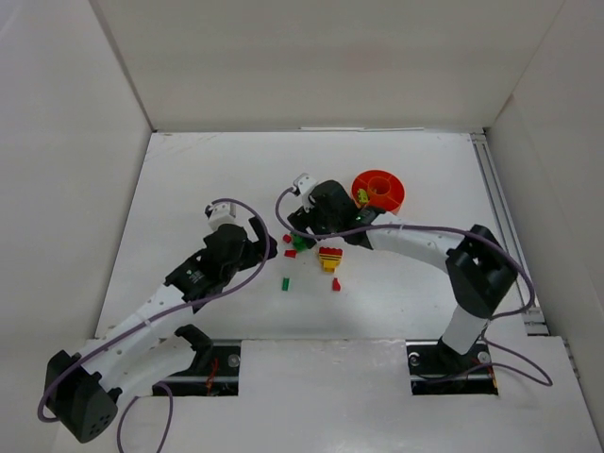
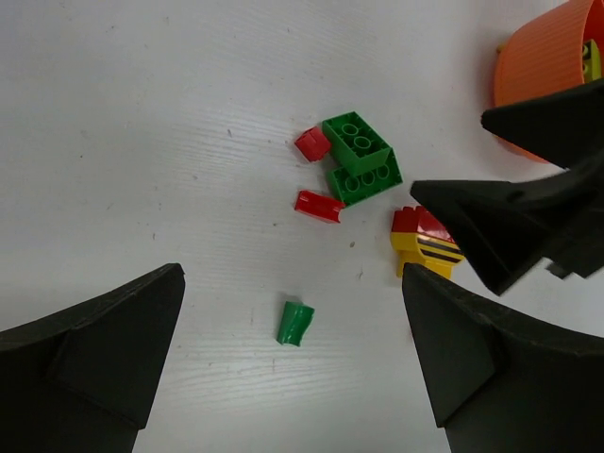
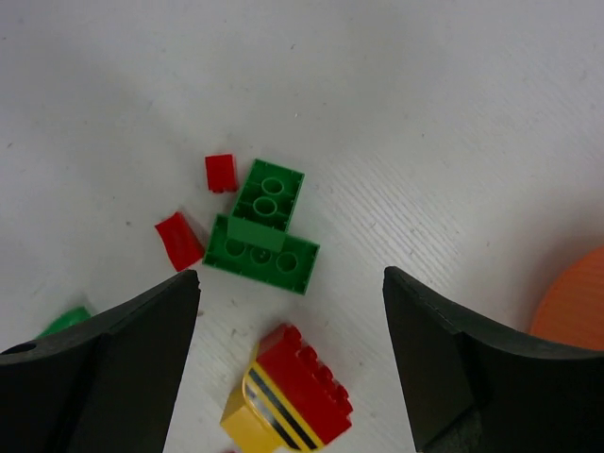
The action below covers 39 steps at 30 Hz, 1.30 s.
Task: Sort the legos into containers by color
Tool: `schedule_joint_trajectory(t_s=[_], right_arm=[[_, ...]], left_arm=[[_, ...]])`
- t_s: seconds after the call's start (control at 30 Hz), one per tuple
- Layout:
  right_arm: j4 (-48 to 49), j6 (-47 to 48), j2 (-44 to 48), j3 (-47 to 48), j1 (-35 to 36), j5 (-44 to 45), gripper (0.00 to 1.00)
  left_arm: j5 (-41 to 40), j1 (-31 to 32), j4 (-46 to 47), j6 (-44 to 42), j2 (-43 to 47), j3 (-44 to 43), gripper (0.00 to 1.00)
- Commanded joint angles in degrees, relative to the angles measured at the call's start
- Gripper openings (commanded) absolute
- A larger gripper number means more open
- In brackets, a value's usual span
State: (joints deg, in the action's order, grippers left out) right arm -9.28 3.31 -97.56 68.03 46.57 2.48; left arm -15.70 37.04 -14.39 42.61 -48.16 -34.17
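The right hand (image 3: 291, 283) hangs open and empty, the green bricks (image 3: 264, 234) on the table (image 3: 425, 113) just ahead of its fingertips, seemingly two stuck together. The nearer one's long axis runs across the gap, finger to finger. The left hand (image 2: 293, 283), open too, is farther off, above a small green piece (image 2: 295, 323). The orange bowl (image 3: 580, 302) lies to the right.

arms (image 1: 146, 326): 2, white tubes, black joints | cables (image 1: 226, 200): purple, looping | fingers (image 2: 94, 349): black, wedge-shaped
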Motion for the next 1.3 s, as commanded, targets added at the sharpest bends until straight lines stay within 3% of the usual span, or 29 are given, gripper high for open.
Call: schedule_joint_trajectory(t_s=[0.0, 0.2, 0.4, 0.57, 0.87, 1.27], right_arm=[[1.9, -3.66, -3.15, 6.13, 0.63, 3.06, 0.83], [1.28, -4.19, -10.1, 9.93, 1.68, 0.33, 0.83], [1.28, -4.02, -12.3, 10.46, 1.69, 1.56, 0.75], [1.28, -2.7, -13.62, 10.46, 1.69, 0.07, 0.61], [1.28, -2.17, -16.08, 10.98, 1.69, -0.99, 0.56], [0.75, -1.65, -15.56, 10.98, 1.69, -1.6, 0.22]], left_arm=[[-0.21, -0.12, 1.11, 0.64, 1.32, 0.42, 1.0], [3.22, -0.12, 3.41, -1.39, 0.18, 0.95, 1.0], [4.27, -0.12, 3.41, -1.39, -0.97, 0.95, 1.0], [4.28, -0.12, 3.93, -1.92, -0.97, 0.95, 1.0], [4.28, -0.12, 3.93, -1.92, -0.44, 1.48, 1.0], [4.28, -0.12, 3.41, -0.86, 0.7, 2.01, 1.0]])
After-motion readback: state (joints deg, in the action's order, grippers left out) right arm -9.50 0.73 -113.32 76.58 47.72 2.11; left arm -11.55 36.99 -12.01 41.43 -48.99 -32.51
